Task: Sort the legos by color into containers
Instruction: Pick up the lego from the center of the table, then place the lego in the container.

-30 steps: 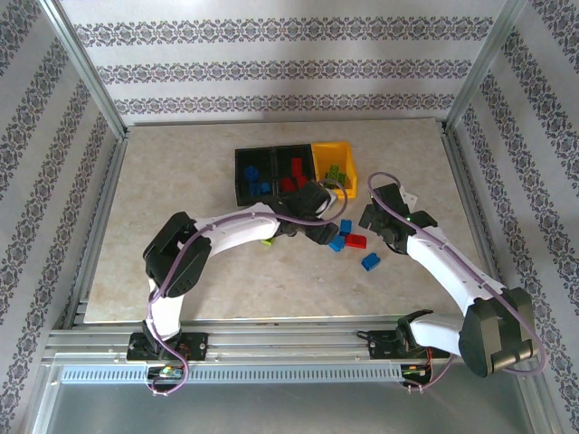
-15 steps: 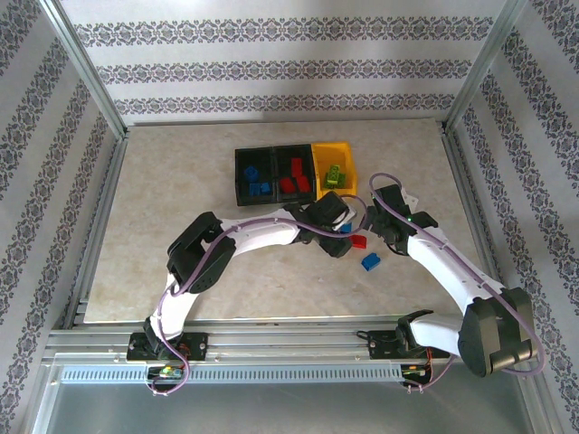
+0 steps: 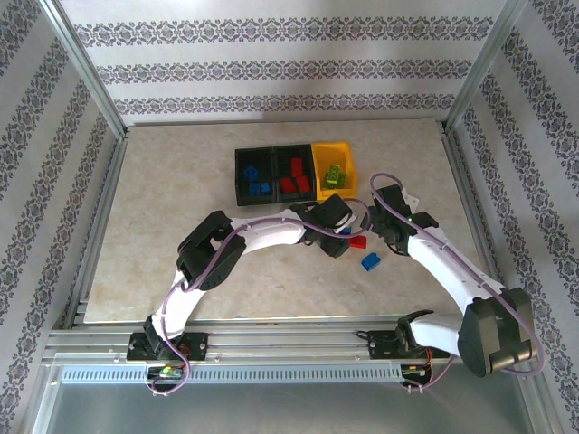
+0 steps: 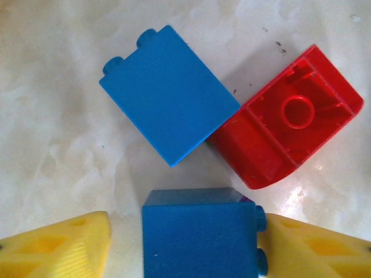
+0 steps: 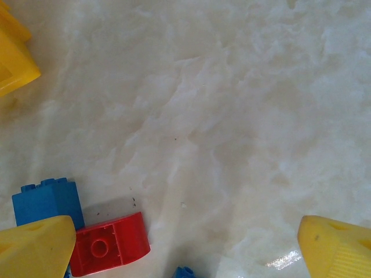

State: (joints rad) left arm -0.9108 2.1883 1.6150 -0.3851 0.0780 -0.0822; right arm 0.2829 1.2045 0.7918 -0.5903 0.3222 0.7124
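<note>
The left gripper (image 4: 185,246) sat low on the table (image 3: 163,199), fingers either side of a blue brick (image 4: 197,226), one touching its studs, the other just clear: no grip yet, I'd say. A red brick (image 4: 290,133) lay just beyond. The right gripper (image 5: 185,249) hung wide open and empty, likely leaving room. The bins (image 3: 274,150) stood near, behind.

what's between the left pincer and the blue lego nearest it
Nothing visible: the blue lego sits between the fingers of the left pincer. A second blue lego and a red one lie just beyond.
</note>
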